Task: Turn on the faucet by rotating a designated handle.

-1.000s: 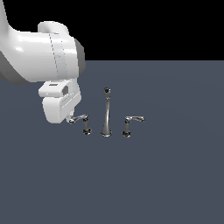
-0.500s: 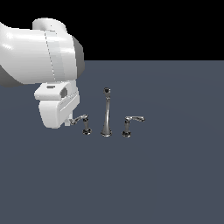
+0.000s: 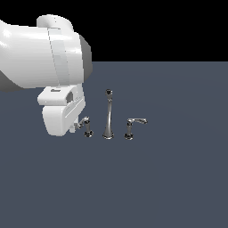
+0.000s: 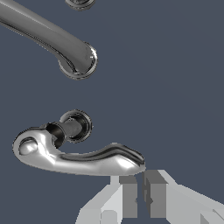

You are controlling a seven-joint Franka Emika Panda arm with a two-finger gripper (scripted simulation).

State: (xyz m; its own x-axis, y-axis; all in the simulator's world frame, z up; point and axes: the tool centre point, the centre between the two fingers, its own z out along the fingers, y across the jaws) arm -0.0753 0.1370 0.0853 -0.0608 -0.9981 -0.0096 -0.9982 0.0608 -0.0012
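Observation:
The chrome faucet stands on the dark floor: a tall slim spout [image 3: 108,119] with a dark tip, and a short lever handle on each side. The handle [image 3: 84,123] is the one on the exterior view's left; its lever points toward my arm. My gripper [image 3: 75,128] is at the lever's free end, mostly hidden by the white hand. In the wrist view the curved lever [image 4: 78,156] lies just ahead of my gripper [image 4: 141,194], whose fingers [image 4: 129,194] stand almost together, holding nothing. The spout [image 4: 48,37] lies beyond.
The twin handle [image 3: 133,124], lever pointing to the exterior view's right, stands on the other side of the spout. My bulky white arm [image 3: 40,58] fills the exterior view's upper left. The floor [image 3: 156,178] is flat dark grey.
My hand has come down a little and closer to the end of the handle's lever. The spout and the twin handle have not moved.

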